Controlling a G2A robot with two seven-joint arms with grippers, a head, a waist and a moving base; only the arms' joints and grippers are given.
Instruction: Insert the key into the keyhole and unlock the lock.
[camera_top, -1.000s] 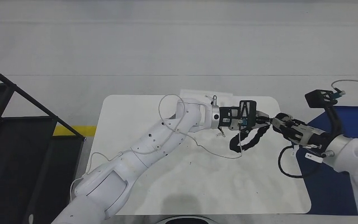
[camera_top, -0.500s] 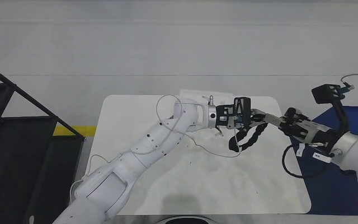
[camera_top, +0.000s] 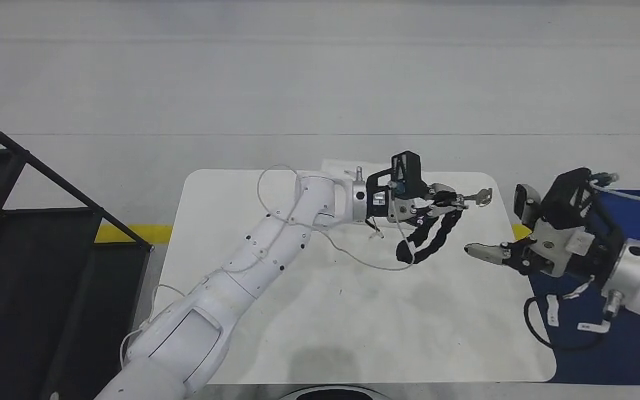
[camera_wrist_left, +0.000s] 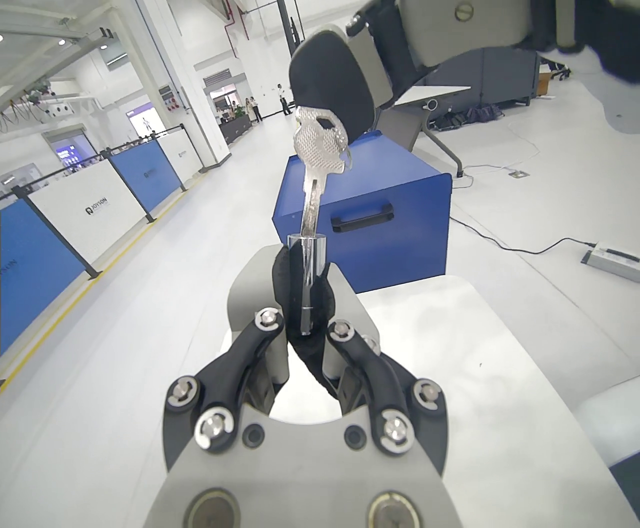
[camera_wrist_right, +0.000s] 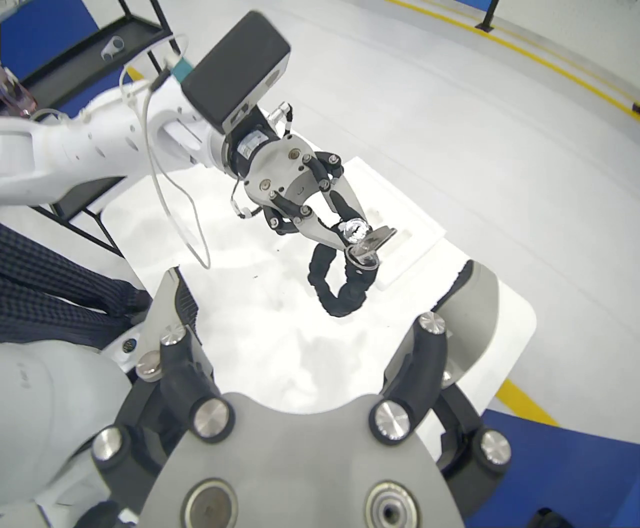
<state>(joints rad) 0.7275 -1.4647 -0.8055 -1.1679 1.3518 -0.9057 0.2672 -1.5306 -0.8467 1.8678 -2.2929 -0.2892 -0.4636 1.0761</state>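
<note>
**Right gripper spread wide, off to one side of the key's head**

The right gripper (camera_wrist_right: 319, 267) holds nothing and its two fingers are spread wide. In the top view it stands well apart from the short chrome lock cylinder (camera_wrist_left: 306, 270), on the side of the cylinder nearer the robot. The left gripper (camera_wrist_left: 299, 282) is clamped on that cylinder and holds it up above the white table (camera_top: 300, 300).

The flat silver key (camera_wrist_left: 317, 145) has its blade in the cylinder's mouth. Part of the blade is bare and the head stands out beyond the cylinder.

The key's long axis carries straight on from the cylinder, away from the left arm. The right gripper lies beside that line, not on it, and faces the key's head at a slant. It is the free gripper, so turning the key would likely fall to it. For that, its fingers would have to come across the head's two flat faces.

A black sleeved cable (camera_wrist_right: 340, 300) hangs in a loop under the cylinder, between it and the table. It is the thing nearest the likely line of approach, though it sits below the key's head. Whether the lock is open yet cannot be told.

A flat white slab (camera_wrist_right: 415, 235) lies on the table beneath and beyond the cylinder. A blue metal cabinet (camera_wrist_left: 380, 210) stands off the table, farther out past the cylinder.
</note>
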